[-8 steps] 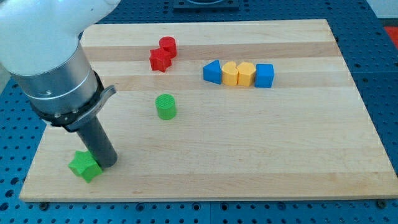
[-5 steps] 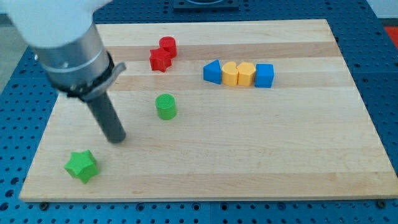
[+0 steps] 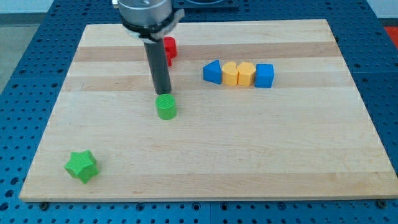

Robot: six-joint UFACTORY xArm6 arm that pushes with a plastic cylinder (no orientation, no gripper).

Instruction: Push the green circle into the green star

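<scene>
Blue perforated bench all round, with a pale wooden board (image 3: 249, 155) on top, visible plank grain, smooth matt finish. Arm comes in from the view's top; it carries no gripper, just a plain dark rod with nothing held. The tip (image 3: 163, 93) sits right at the top edge of the green circle (image 3: 166, 107), touching or as good as, on the side away from the target.

Green star (image 3: 81, 165) is well apart, near the board's bottom left corner. So the push line runs down and to the view's left. My read: the tip is a bit too straight above the circle; it wants to be at the circle's upper right so the force goes through its centre toward the star. It's a short round cylinder, will likely slip sideways off a round rod if off-centre. Slow, correct as it drifts.

Other blocks, all matt plastic-looking: blue triangle (image 3: 212, 72), two yellow blocks (image 3: 239, 73), blue cube (image 3: 264, 75) in a touching row. Red blocks (image 3: 169, 48) are partly hidden behind the rod.
</scene>
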